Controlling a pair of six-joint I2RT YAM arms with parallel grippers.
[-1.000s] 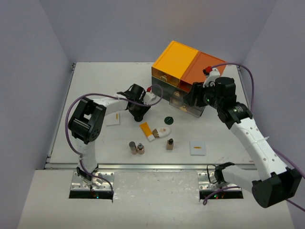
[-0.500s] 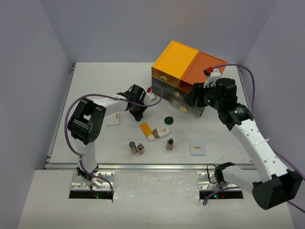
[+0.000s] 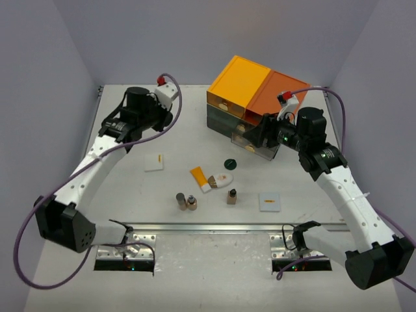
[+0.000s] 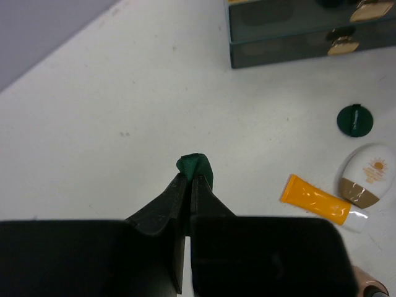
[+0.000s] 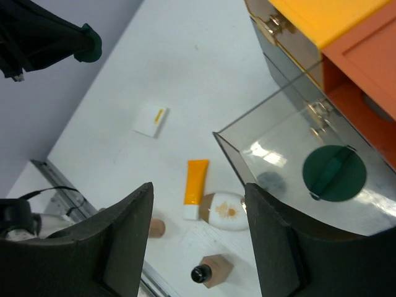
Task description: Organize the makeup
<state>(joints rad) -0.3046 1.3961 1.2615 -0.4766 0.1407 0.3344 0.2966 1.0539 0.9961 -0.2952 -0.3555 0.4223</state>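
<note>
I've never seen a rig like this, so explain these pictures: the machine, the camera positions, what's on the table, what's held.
These are two robot arms bolted at the near edge of a white table, each ending in a two-finger gripper. The wide picture comes from a fixed camera above and behind them; the other two come from cameras on the wrists, so each shows its own fingers. On the table are an orange-topped drawer chest and makeup: an orange tube, a white oval piece, a dark green disc, two flat white squares and three small brown bottles. The left gripper is shut on a second green disc, held above the table. The right gripper is open and empty, near a pulled-out clear drawer with a third green disc inside.
</note>
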